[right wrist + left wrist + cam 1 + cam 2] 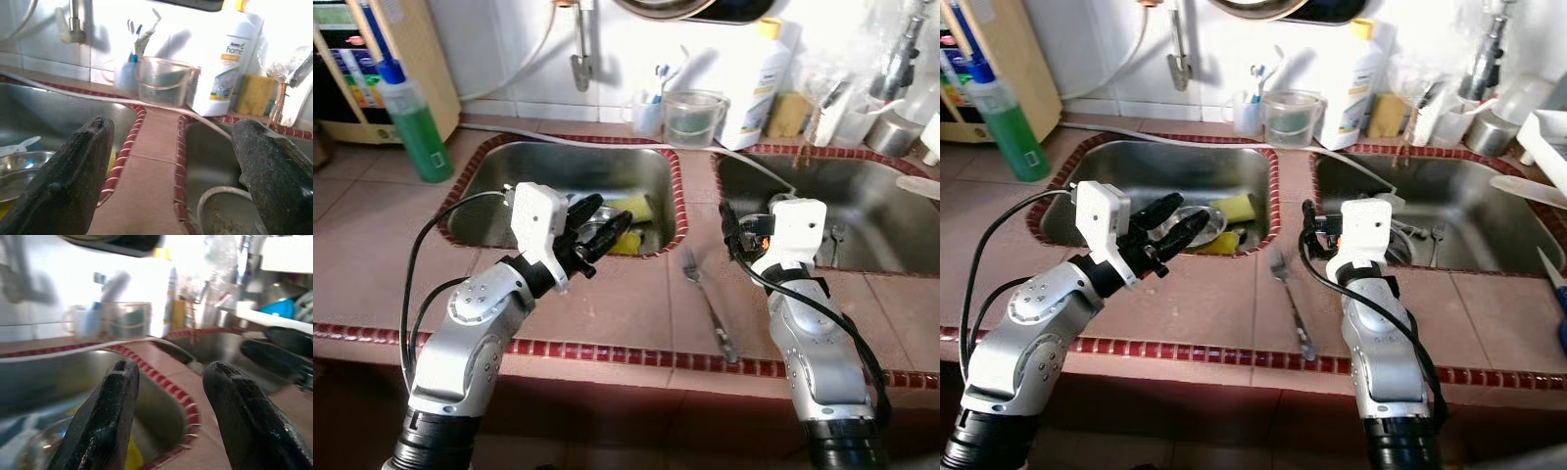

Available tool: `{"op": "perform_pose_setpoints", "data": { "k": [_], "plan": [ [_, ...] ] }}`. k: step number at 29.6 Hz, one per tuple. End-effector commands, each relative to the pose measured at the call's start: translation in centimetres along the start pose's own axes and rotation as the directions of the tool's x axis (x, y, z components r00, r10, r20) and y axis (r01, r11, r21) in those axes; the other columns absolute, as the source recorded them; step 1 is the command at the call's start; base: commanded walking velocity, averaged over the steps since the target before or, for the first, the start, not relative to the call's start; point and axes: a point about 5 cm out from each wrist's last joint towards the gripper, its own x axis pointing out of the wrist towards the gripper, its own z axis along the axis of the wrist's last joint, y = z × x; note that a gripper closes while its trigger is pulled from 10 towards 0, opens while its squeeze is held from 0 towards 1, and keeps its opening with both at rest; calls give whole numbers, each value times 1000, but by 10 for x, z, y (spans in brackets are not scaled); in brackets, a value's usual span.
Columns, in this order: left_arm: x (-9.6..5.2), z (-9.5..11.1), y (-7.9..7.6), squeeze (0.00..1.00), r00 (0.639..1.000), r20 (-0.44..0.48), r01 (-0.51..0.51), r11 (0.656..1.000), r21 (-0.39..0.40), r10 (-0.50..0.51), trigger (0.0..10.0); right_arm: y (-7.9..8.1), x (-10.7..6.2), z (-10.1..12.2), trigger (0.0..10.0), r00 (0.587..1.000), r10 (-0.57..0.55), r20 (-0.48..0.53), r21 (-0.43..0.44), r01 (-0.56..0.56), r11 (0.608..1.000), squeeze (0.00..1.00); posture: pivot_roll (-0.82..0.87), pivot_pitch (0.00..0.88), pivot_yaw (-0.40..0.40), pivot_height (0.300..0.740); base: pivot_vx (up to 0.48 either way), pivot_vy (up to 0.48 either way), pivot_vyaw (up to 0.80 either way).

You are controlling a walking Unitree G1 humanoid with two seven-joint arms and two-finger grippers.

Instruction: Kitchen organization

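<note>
Two end effectors hover above the tiled desk (607, 304), both with fingers spread wide and holding nothing. The left end effector (597, 235) hangs at the near rim of the left sink (509, 176); just beyond its fingertips lie a yellow sponge (636, 208) and a small metal bowl (1197, 227) in the basin. The right end effector (736, 230) sits at the near-left corner of the right sink (862, 196). Between the two, on the strip of desk nearer the right one, lies a fork (707, 302), handle toward the desk's front edge.

The fork looks the likeliest thing to tidy. Lying flat on tile, it may skid or get nudged off the front edge if the fingers close askew. The left arm's loose cable (421, 274) could snag on the sink rim during a reach.
</note>
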Motion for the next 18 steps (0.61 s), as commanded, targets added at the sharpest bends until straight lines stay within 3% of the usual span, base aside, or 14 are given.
{"op": "perform_pose_setpoints", "data": {
  "k": [1,2,7,11,18],
  "plan": [
    [3,-2,5,0,997,5,-76,997,5,76,10000,-4,-3,1,10000,1000,-22,9,-13,22,1000,0,-98,29,-9,703,0,0,0],
    [5,-5,7,0,989,12,-145,989,4,145,10000,-6,-5,-1,10000,999,-33,6,-22,33,999,0,-98,29,-9,703,0,0,0],
    [2,-20,5,0,962,15,-273,962,-28,274,10000,-5,-9,-6,10000,998,-59,-1,-24,59,998,0,-102,20,-12,703,0,0,0],
    [0,-29,6,0,936,39,-346,936,-68,349,10000,-1,-12,-11,10000,998,-68,-3,-26,68,997,0,-101,14,-16,703,0,0,0],
    [-6,-46,12,0,906,25,-421,905,-54,423,10000,1,-22,-26,10000,993,-116,-22,-29,116,993,0,-90,3,-30,703,0,0,0]
  ]
}}
